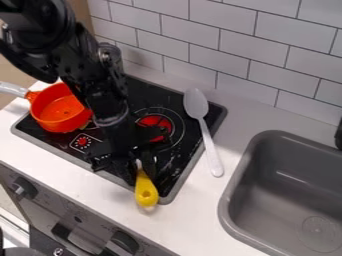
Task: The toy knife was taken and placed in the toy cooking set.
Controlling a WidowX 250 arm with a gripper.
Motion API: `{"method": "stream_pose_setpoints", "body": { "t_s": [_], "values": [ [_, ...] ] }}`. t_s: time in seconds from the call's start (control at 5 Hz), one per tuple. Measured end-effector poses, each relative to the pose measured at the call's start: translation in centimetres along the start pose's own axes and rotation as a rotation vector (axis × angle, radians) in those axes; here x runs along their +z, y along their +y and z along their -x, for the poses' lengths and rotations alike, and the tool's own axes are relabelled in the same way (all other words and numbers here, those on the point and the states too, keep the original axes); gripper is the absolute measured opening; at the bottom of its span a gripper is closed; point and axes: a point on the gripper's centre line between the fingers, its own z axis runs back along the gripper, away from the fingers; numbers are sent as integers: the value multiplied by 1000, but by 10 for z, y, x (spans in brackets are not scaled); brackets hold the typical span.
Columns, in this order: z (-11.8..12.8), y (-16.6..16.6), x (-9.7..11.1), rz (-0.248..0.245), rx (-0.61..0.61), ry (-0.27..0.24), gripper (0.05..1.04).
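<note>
Firstly, for the camera view, can report the gripper (139, 167) hanging over the front edge of the black cooktop (150, 92), toward its front right corner. Appears clamped on the toy knife (146, 189) at the pale part just beyond the yellow handle. Find that handle slanting down toward the viewer, with its rounded end out past the cooktop rim and above the white tabletop (200, 220). Cannot confirm contact between handle and rim. See the pale part partly hidden by the gripper.

Also record an orange pot (60, 107) at the left end of the cooktop, upright, with its handle pointing away to the left, beyond the rim. Note a pale spoon (196, 104) lying across the right edge: bowl on the cooktop near the far right corner, handle end on the tabletop. Observe a red burner (155, 121) beside the arm, partly covered by it, and a control panel (83, 142) near the front edge, between pot and gripper. List further a grey sink (228, 210) set into the tabletop at right, dark knobs (24, 188) below its front edge, and white wall tiles (267, 50) behind.
</note>
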Motion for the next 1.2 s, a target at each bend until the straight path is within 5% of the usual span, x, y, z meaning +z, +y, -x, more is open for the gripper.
{"method": "stream_pose_setpoints", "body": {
  "t_s": [0.4, 1.0, 1.2],
  "values": [
    [-10, 5, 42, -16, -45, -18, 298],
    [-93, 76, 104, 62, 124, -280, 298],
    [-125, 91, 106, 39, 227, -274, 298]
  ]
}}
